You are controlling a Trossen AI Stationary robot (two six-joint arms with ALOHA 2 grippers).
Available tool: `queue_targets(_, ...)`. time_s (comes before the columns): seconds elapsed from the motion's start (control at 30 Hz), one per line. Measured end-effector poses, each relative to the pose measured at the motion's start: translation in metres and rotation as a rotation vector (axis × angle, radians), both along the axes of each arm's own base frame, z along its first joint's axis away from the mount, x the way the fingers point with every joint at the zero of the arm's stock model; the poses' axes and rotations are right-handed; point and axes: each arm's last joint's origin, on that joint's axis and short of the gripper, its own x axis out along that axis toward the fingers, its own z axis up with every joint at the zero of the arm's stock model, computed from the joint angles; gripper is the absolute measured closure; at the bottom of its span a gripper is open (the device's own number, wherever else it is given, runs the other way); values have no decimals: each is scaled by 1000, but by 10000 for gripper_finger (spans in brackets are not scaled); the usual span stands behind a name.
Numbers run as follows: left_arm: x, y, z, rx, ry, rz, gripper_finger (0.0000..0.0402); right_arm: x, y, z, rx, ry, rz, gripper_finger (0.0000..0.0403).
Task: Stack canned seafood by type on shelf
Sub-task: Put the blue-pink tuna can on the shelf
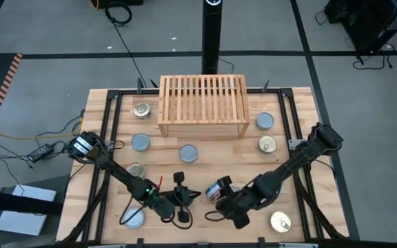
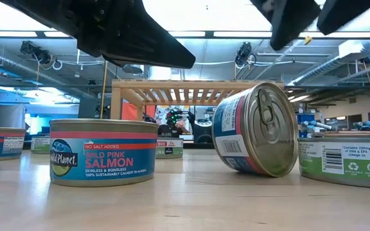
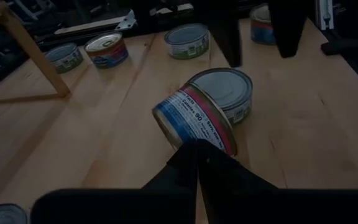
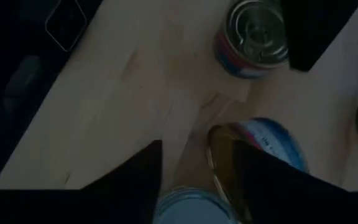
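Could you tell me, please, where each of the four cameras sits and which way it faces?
High view: above, looking straight down on the shelf, scattered tins and both arms.
Low view: at tabletop height, looking level across at a salmon tin and the tipped tin; arms overhead.
Left wrist view: past the left gripper at the tipped tin.
Right wrist view: past the right gripper, the tin close.
All four share the tipped tin.

tins (image 1: pixel 187 153) scattered before shelf (image 1: pixel 202 105)
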Motion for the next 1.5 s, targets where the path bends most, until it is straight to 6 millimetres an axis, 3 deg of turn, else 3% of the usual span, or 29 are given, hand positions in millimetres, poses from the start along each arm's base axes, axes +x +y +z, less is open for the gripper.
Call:
queue_targets(0.23, 0, 0, 0, -4, 4, -9, 383, 18, -32, -4, -27, 31, -55, 96)
queue_targets(0.43, 0, 0, -1, 1, 11, -9, 383, 26, -52, -5, 79, 97, -16, 74)
queue_targets(0.97, -1, 0, -2, -4, 22, -21, 383, 36, -66, -28, 83, 199, 4, 93)
queue_targets(1.3, -1, 0, -2, -7, 20, -21, 383, 37, -67, -28, 160, 230, 42, 199)
queue_targets(1.5, -1, 0, -2, -8, 21, -22, 383, 38, -67, -28, 170, 229, 42, 208)
